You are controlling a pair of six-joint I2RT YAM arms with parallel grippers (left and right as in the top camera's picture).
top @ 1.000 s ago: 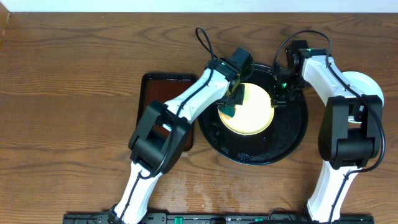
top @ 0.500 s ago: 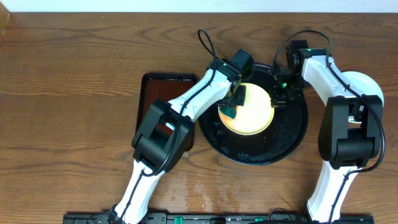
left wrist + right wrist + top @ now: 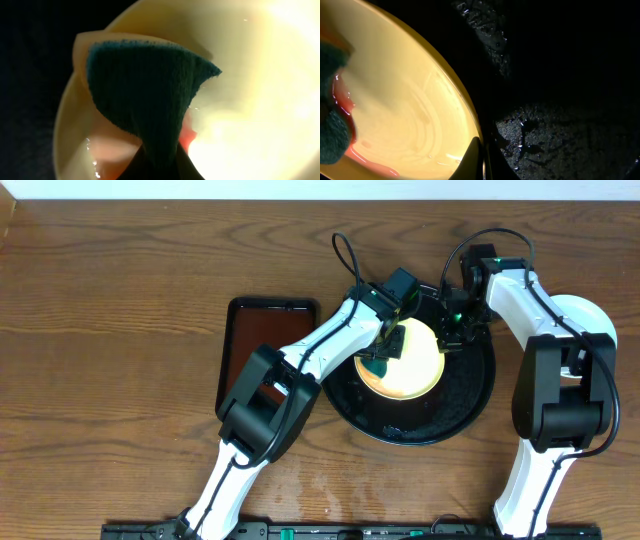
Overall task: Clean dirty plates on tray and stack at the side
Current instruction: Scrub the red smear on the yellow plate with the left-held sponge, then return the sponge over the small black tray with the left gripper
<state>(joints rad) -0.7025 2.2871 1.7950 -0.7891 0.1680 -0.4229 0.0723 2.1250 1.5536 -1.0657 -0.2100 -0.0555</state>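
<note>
A pale yellow plate (image 3: 412,360) lies on the glossy black tray (image 3: 470,395), with a red-orange smear on it (image 3: 186,137). My left gripper (image 3: 385,352) is shut on a dark teal sponge (image 3: 145,95) with a yellow backing and presses it on the plate's left part. My right gripper (image 3: 447,340) is shut on the plate's right rim (image 3: 475,142), one finger inside the rim and one outside. The smear and the sponge also show at the left edge of the right wrist view (image 3: 340,100). A pale white plate (image 3: 580,315) lies on the wood behind the right arm.
A smaller brown rectangular tray (image 3: 245,350) lies left of the black tray, partly under my left arm. Bare wood-grain tabletop (image 3: 110,330) spreads to the left. The tray floor (image 3: 555,130) is wet and speckled.
My left gripper has slid the sponge rightward across the yellow plate. The right gripper has held still on the rim.
</note>
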